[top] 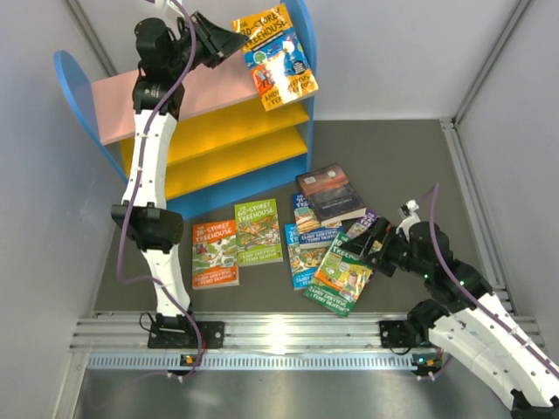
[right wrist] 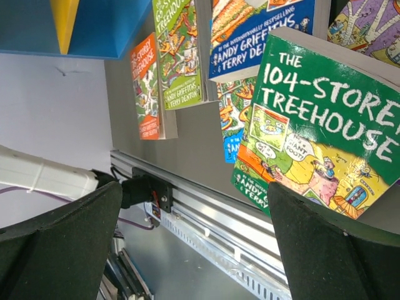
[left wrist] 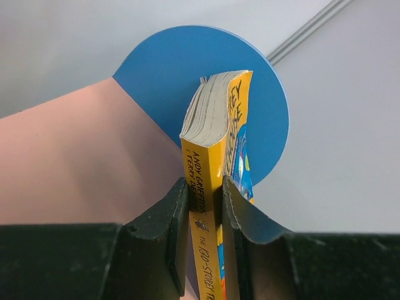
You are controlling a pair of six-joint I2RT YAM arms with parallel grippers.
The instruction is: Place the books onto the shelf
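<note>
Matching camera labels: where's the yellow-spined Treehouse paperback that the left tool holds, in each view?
Top external: the yellow-spined Treehouse paperback is at top centre, cover facing the camera.
Left wrist: dead centre, spine toward the camera, clamped in the left tool.
Right wrist: not in it.
Shared landmark: the shelf's rounded blue side panel, right behind the book.

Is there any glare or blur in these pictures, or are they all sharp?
Top external view: a bright glare patch on the metal rail and white glare on the held book's cover, otherwise sharp. Left wrist view: the yellow book is crisp, its spine lettering readable. Right wrist view: the green book title reads clearly, but the right gripper at the bottom looks dark and soft-edged.
</note>
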